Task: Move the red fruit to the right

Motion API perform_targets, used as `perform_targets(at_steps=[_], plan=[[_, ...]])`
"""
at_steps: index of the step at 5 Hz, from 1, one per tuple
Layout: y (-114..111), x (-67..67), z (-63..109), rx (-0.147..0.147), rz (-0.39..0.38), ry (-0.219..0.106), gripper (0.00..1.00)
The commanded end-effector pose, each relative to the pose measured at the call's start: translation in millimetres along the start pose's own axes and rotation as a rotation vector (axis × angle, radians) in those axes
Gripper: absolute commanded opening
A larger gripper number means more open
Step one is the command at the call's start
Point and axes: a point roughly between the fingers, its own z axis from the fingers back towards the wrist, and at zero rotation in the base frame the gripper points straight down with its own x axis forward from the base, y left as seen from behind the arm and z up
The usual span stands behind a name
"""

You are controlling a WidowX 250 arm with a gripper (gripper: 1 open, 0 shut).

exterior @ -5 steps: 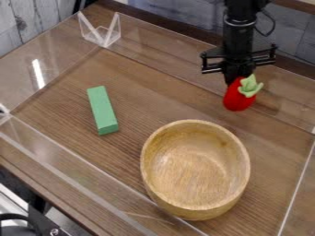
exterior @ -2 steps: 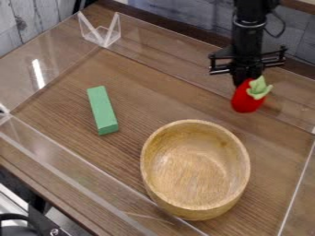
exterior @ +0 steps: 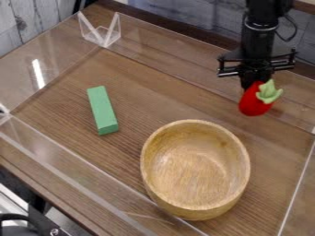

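Note:
The red fruit (exterior: 256,101) is a small red oval with a light green leafy cap, at the right of the wooden table, just above the bowl's far right. My black gripper (exterior: 260,81) comes straight down from above and is shut on the fruit's green cap end. The fruit hangs tilted under the fingers, at or just above the table surface; I cannot tell whether it touches.
A large wooden bowl (exterior: 194,168) stands at the front centre. A green rectangular block (exterior: 102,110) lies to the left. A clear plastic wall (exterior: 50,69) rings the table, with its right edge (exterior: 299,184) near the fruit.
The gripper has carried the red fruit to the right and slightly forward over the last second. The bowl and the green block have not moved.

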Motion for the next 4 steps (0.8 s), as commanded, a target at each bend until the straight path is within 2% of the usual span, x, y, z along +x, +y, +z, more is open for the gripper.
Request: perform_targets(at_steps=[1,3,4], plan=[[-13.8,3.3,35.0,-0.065,0.024,-0.095,0.0],[-7.9,6.2,23.7,-0.047,-0.125,-0.091,0.0],[-5.7,8.0,20.1,-0.03,-0.068,-0.099,0.0]])
